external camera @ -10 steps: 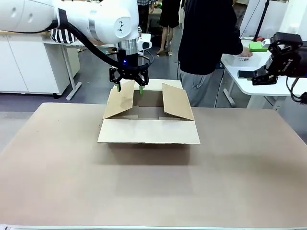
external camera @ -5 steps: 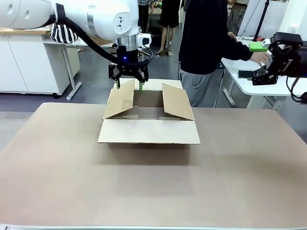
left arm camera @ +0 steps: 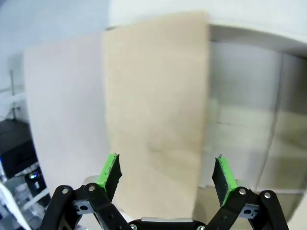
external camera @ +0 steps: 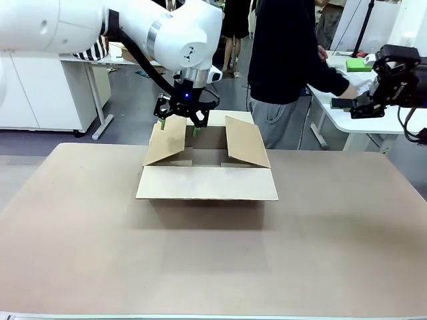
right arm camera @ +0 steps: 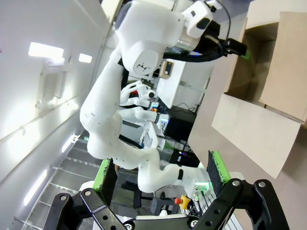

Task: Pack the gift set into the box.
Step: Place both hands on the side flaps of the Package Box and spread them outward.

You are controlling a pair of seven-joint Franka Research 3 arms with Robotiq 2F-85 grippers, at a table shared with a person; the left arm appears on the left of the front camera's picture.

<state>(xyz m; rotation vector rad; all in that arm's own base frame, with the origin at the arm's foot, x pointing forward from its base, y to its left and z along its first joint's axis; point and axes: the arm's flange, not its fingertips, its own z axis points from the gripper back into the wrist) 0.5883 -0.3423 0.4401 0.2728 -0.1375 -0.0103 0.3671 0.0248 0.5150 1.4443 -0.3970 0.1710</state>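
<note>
The box point(external camera: 207, 183) stands open at the table's middle, its front flap folded down flat and its side flaps slanting up. My left gripper point(external camera: 179, 125) hangs open over the top edge of the left flap. In the left wrist view that flap point(left arm camera: 153, 105) lies between the green pads point(left arm camera: 109, 170) without touching them. My right gripper point(external camera: 347, 105) is held high at the far right, off the table, and is open with nothing in it point(right arm camera: 161, 172). From there the box point(right arm camera: 261, 129) shows at the upper right. The gift set is out of view.
A person point(external camera: 287, 53) in dark clothes stands behind the box and reaches a hand point(external camera: 348, 90) to a white side table point(external camera: 347, 120) at the right. A green item point(external camera: 359, 65) lies on that side table. The brown table point(external camera: 213, 267) is bare in front of the box.
My left arm has swung its upper links to the right and tilted its wrist, with the gripper staying over the left flap. The person's arm has stretched farther toward the side table.
</note>
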